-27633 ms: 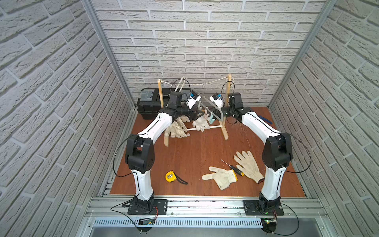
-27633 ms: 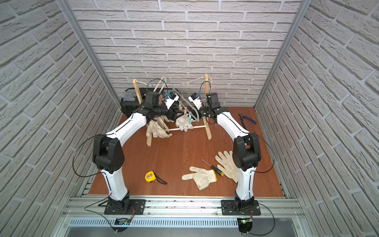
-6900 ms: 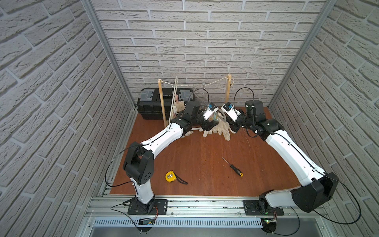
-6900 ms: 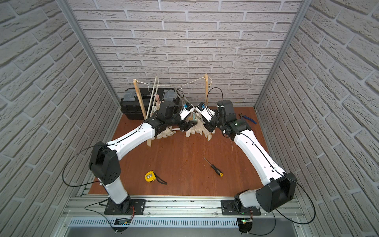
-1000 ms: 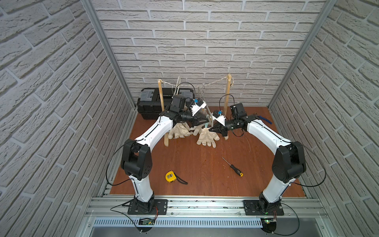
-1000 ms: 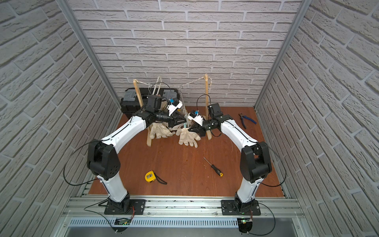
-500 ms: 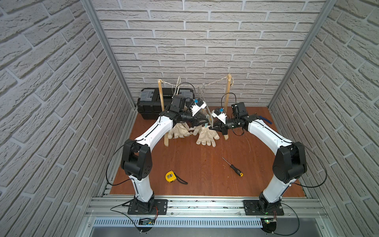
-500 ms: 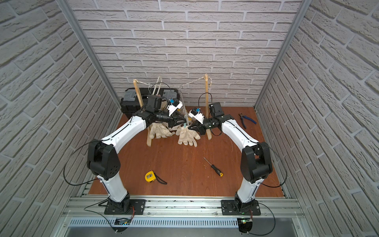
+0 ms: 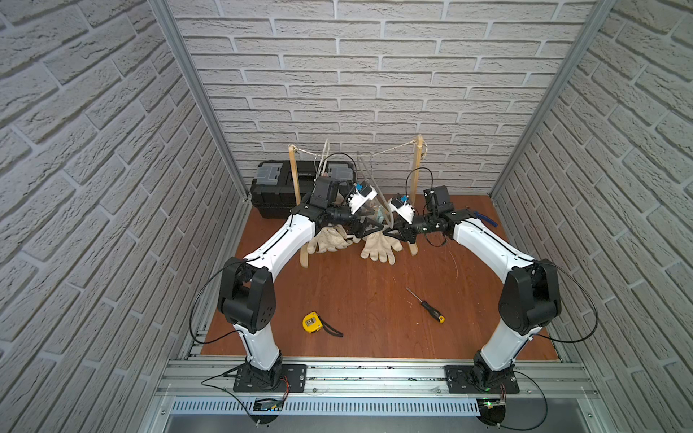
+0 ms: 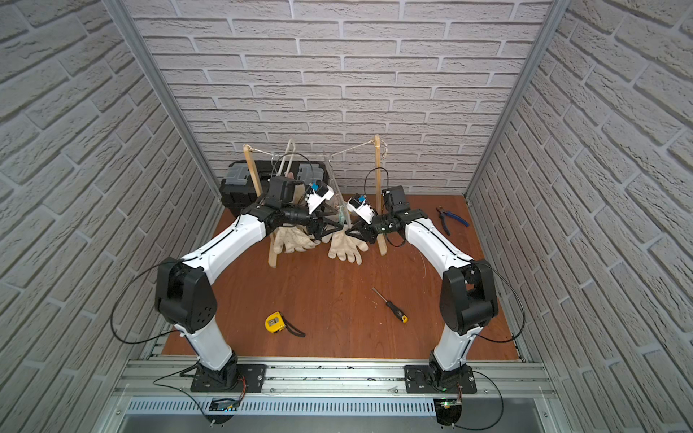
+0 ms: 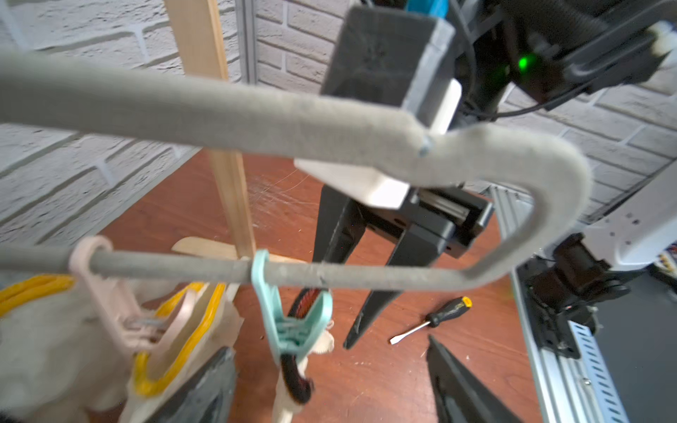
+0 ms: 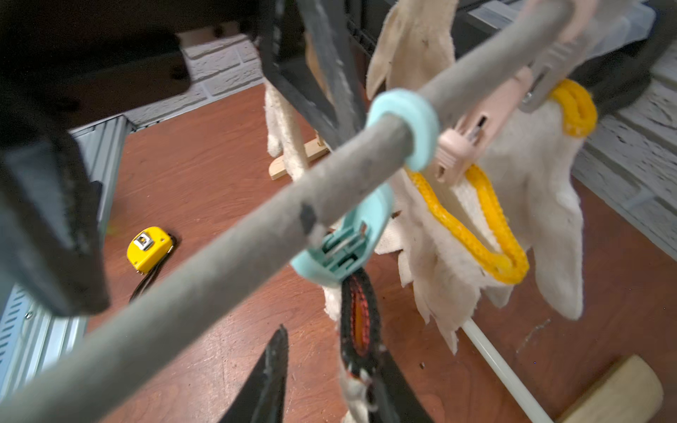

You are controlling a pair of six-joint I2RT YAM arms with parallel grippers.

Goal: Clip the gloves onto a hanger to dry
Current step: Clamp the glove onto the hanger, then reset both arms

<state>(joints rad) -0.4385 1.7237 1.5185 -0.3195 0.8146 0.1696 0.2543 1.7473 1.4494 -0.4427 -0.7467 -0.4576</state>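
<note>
Left claw [image 11: 328, 344]: open wide, gripping nothing. Its fingers stand on either side of the teal clip [image 11: 293, 329] and are clear of it.
Right claw [image 12: 329, 340]: jaws parted, no grip. One finger appears to touch the dark red cuff.
Red-cuff glove [image 12: 361, 318]: pinched at the cuff by the teal clip, hanging from the lower bar of the grey hanger [image 11: 219, 113].
Yellow-cuff gloves [image 12: 542, 175]: hang at the pink clip [image 12: 472, 143], next to the teal clip on the same bar.
Both top views: gloves [image 9: 380, 245] hang low between the wooden posts [image 9: 414, 195]. Whether they touch the tabletop [image 9: 356, 300] cannot be told.
Loose items: screwdriver [image 9: 425, 305] and tape measure [image 9: 312, 322] lie on the tabletop, well apart from the gloves.
</note>
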